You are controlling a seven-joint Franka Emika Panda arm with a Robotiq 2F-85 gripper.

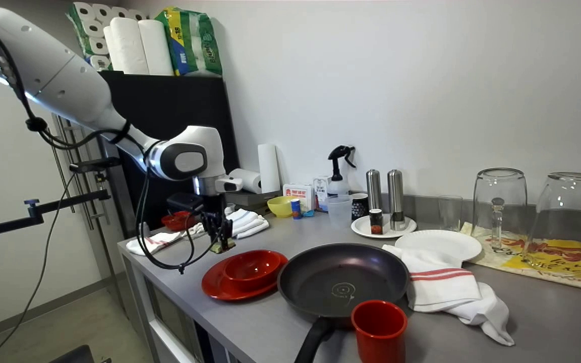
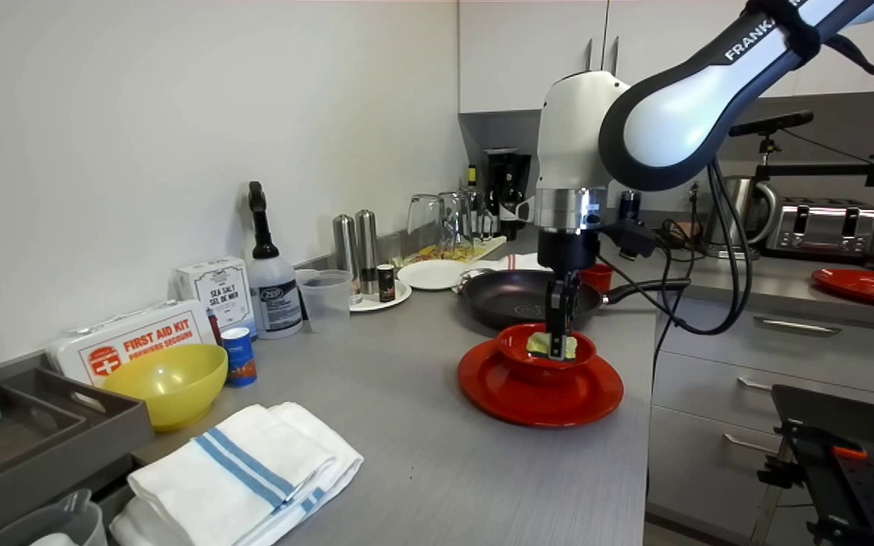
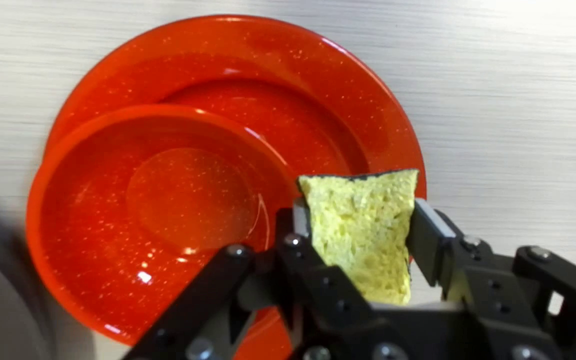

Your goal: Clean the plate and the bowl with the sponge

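gripping sponge [image 3: 363, 230], franka arm [image 2: 683, 117], zep bottle [image 2: 278, 297]

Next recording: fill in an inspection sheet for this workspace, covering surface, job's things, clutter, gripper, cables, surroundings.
Surface: grey countertop.
Job's things: round glossy red plate; round glossy red bowl standing on it; rectangular yellow-green sponge.
Clutter: black frying pan beside the plate, red cylindrical cup, red-striped white cloth, folded blue-striped white cloths, yellow round bowl.
Gripper: black two-finger gripper, closed on the sponge.
Cables: black cables hanging in loops below the white arm.
Surroundings: white wall; paper towel rolls on a tall black unit; silver toaster.
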